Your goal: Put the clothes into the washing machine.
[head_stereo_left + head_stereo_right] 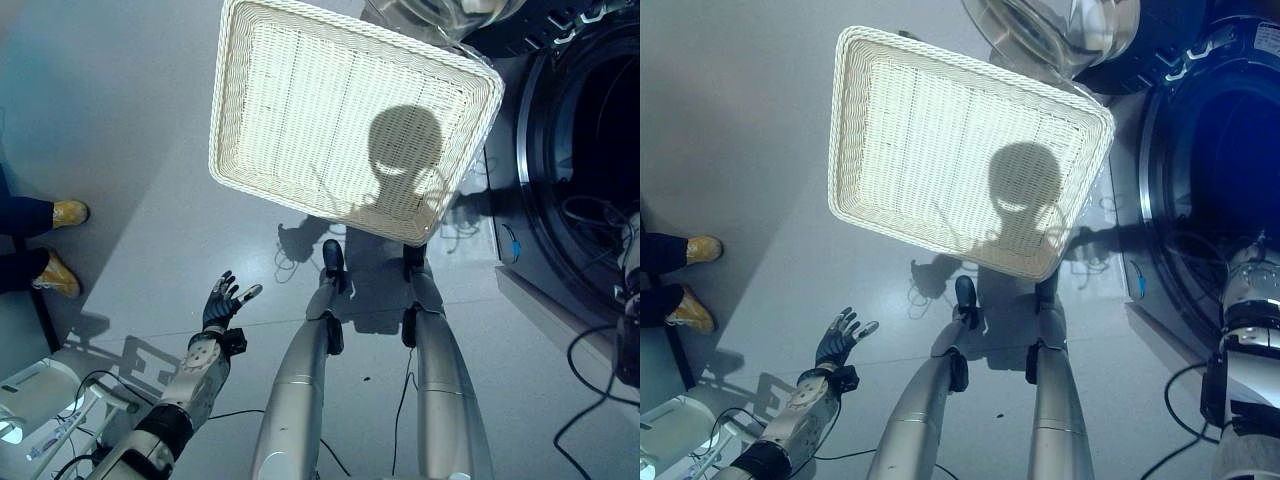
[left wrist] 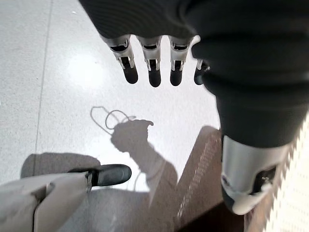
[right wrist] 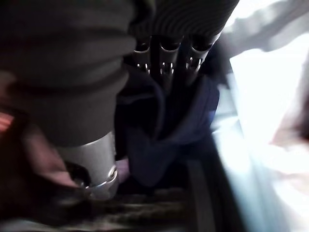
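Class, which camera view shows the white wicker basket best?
The left eye view: the whole white wicker basket is in frame, raised above the floor, empty. The right eye view shows it almost as well. The left wrist view catches just a woven edge; the right wrist view shows dark blue cloth.

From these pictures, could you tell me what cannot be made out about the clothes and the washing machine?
- Right hand: in the right wrist view its fingertips are hidden in dark blue cloth, so its grip is unreadable.
- Washing machine: the eye views' right edge cuts it off; its drum is dark.
- Basket: no clothes visible inside.
- Left hand: open, empty.
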Controlling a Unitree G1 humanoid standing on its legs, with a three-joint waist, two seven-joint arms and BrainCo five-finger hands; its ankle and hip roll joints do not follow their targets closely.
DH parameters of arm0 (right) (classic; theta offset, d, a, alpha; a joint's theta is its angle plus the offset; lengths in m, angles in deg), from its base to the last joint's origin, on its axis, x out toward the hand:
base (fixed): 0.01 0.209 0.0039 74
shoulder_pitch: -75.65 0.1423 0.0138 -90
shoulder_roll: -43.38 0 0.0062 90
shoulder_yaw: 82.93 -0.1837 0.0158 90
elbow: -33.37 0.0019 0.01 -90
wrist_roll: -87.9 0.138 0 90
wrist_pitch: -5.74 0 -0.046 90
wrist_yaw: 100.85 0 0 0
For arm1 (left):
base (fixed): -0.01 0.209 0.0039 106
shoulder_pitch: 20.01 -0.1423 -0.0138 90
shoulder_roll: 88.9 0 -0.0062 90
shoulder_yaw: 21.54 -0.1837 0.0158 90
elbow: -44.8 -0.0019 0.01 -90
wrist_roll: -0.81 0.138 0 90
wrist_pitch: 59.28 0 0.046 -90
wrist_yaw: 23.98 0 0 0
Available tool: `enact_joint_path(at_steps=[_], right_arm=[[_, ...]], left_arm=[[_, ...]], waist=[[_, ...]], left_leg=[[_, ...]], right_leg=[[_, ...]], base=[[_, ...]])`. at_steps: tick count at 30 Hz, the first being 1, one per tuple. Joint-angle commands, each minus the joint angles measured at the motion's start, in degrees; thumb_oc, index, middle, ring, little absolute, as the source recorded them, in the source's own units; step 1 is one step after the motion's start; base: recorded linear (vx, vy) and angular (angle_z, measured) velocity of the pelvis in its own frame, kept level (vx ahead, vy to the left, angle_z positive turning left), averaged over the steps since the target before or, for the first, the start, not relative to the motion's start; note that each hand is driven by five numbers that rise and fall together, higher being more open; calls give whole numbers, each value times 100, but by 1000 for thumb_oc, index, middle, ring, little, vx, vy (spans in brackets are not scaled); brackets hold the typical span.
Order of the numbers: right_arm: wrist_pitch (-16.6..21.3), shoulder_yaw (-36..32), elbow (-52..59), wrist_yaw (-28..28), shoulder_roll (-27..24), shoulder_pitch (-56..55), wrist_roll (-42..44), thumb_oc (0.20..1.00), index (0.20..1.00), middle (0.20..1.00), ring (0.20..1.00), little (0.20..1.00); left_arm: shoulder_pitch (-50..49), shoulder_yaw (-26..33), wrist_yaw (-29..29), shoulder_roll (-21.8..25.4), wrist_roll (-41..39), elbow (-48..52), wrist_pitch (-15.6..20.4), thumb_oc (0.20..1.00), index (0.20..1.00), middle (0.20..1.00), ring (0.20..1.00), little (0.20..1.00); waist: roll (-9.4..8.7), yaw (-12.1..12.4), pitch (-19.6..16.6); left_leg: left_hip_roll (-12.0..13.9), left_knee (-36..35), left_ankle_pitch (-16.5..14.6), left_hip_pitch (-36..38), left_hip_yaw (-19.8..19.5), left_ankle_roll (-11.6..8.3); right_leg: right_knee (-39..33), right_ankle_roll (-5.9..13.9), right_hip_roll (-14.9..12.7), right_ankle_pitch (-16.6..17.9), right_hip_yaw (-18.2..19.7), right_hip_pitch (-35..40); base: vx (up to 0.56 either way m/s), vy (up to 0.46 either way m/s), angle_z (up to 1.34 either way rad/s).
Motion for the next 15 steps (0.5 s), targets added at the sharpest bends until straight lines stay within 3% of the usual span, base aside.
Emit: enact_joint_path(at_steps=[1, 3, 5, 6, 7, 15], right_arm=[[-635, 211, -232, 837, -349, -545, -579, 1000, 1000, 1000, 1000, 1000], [-540, 312, -231, 1090, -248, -529, -915, 1000, 1000, 1000, 1000, 1000], [33, 368, -194, 1033, -137, -561, -1537, 1000, 1000, 1000, 1000, 1000], [136, 370, -139, 973, -109, -556, -1645, 1000, 1000, 1000, 1000, 1000], [573, 426, 176, 973, 61, -511, -1660, 1000, 1000, 1000, 1000, 1000], [1995, 412, 1459, 867, 900, -888, -2105, 1000, 1000, 1000, 1000, 1000]], left_arm=[[-279, 299, -108, -83, -8, -249, 158, 1000, 1000, 1000, 1000, 1000], [-242, 346, -126, -103, 54, -303, 157, 1000, 1000, 1000, 1000, 1000], [-234, 339, -91, -132, 95, -310, 155, 1000, 1000, 1000, 1000, 1000], [-242, 336, -80, -153, 110, -315, 166, 1000, 1000, 1000, 1000, 1000], [-265, 320, -14, -249, 175, -305, 193, 1000, 1000, 1000, 1000, 1000], [-348, 307, 72, -646, 280, -389, 453, 1000, 1000, 1000, 1000, 1000]], waist=[[411, -197, -53], [385, -181, -53], [356, -182, -53], [353, -184, -53], [342, -189, -53], [298, -278, -53]], left_leg=[[-156, 78, -112, -227, 163, -154], [-149, 40, -95, -233, 166, -148], [-149, 8, -83, -232, 152, -152], [-147, -12, -77, -226, 153, -150], [-162, -68, -60, -203, 157, -143], [-238, -102, -104, -105, 186, -94]], right_leg=[[687, 118, 306, -778, -398, -194], [660, 117, 317, -767, -420, -188], [624, 134, 323, -744, -440, -171], [612, 138, 332, -732, -435, -166], [555, 143, 361, -697, -424, -150], [437, 164, 396, -653, -342, -59]], base=[[-12, -36, 1], [-17, -32, 3], [-14, -15, 4], [-14, 18, 3], [-14, 26, 3], [-37, 88, 0]])
